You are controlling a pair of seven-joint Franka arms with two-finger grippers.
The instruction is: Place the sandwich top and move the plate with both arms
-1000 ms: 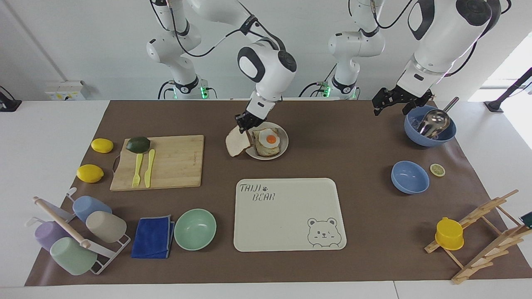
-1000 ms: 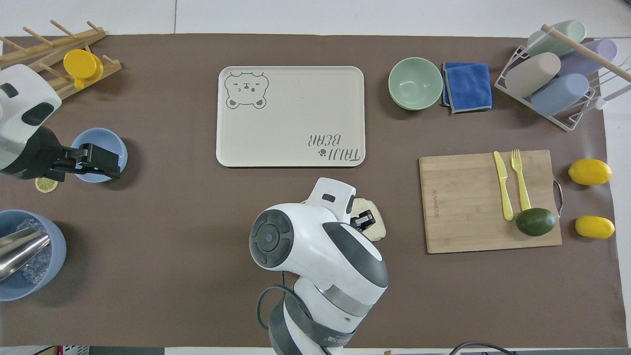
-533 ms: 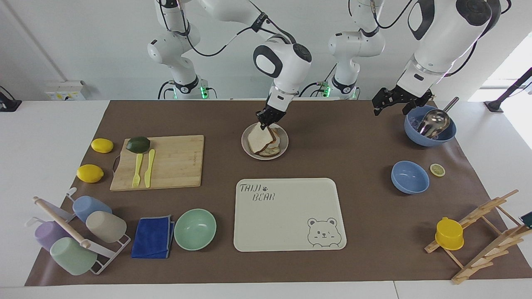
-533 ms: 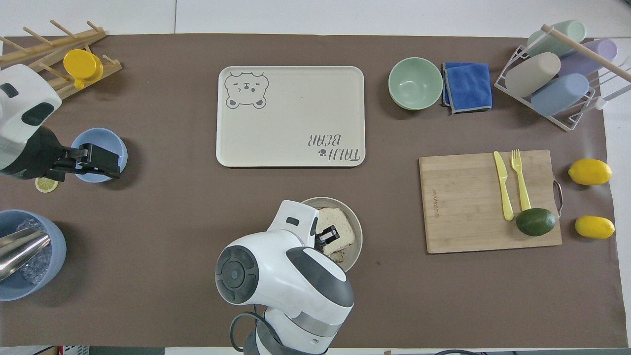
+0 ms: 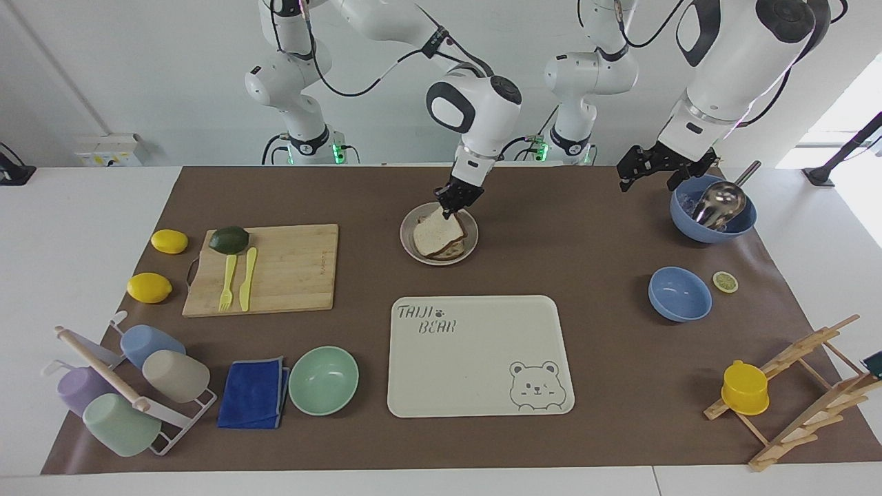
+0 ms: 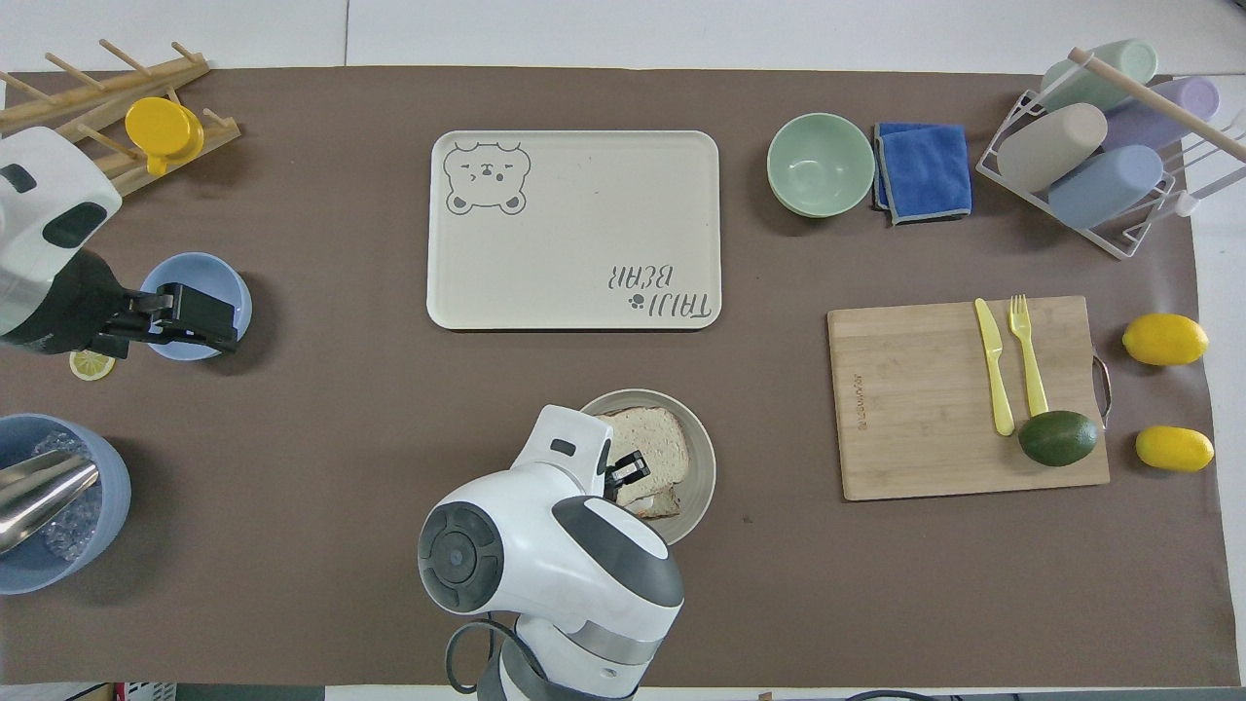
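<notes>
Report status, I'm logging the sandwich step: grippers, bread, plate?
Right gripper at sandwich top, which lies on the toast on plate. Left gripper waits above the table. Nothing in the way.

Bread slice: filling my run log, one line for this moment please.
right hand: on bread slice | bread slice: over toast on plate | left hand: waiting above table

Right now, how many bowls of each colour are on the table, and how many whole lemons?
Blue bowls: 2
Green bowls: 1
Whole lemons: 2
Total: 5
</notes>
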